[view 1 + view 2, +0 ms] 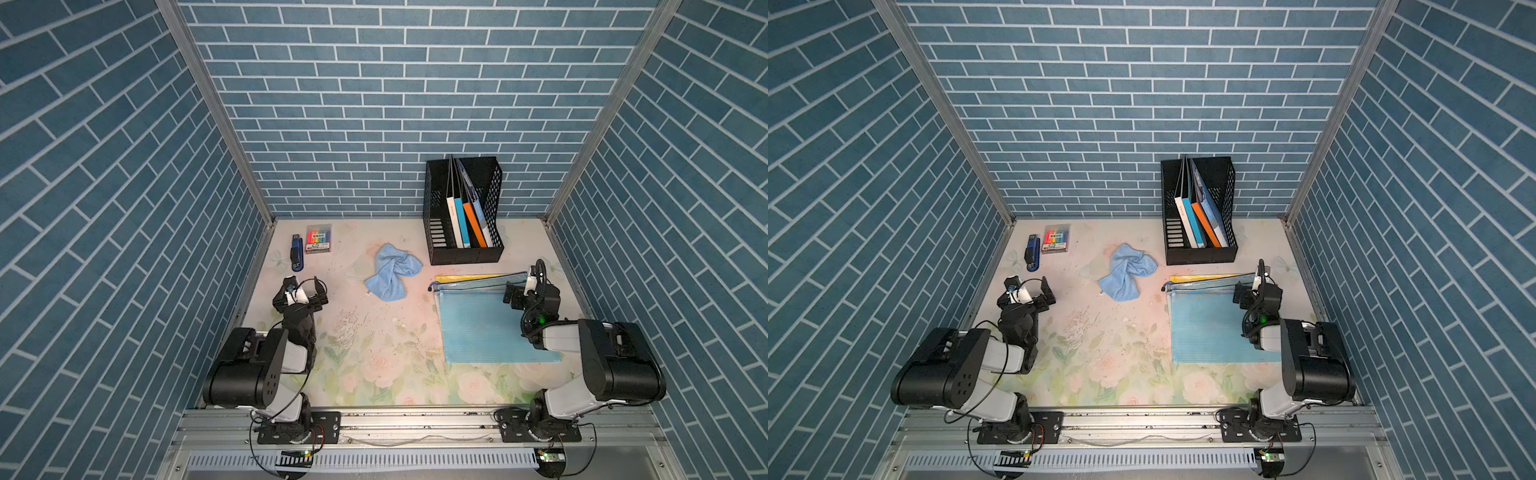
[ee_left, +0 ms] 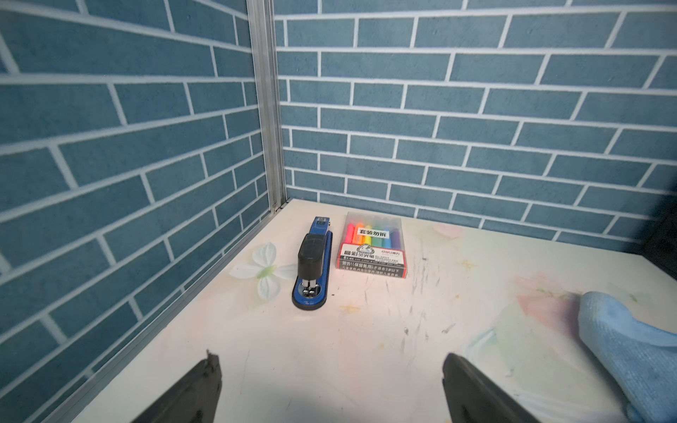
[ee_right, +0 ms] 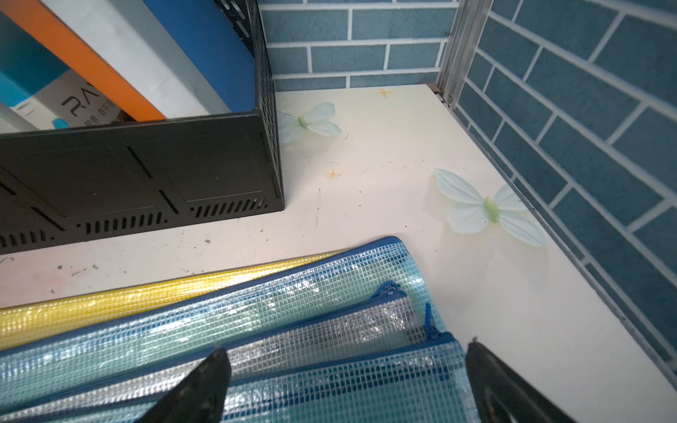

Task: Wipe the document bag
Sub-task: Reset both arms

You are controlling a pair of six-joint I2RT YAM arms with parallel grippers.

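A stack of mesh zip document bags lies at the right of the table, with a blue document bag on top and a yellow one peeking out at the far edge. A crumpled light blue cloth lies near the middle, toward the back. My right gripper hovers open over the far right corner of the top bag, holding nothing. My left gripper stands open over bare table, left of the cloth.
A black file rack with folders stands behind the bags. A blue stapler and a pack of highlighters lie at the back left corner. Brick-pattern walls close in three sides.
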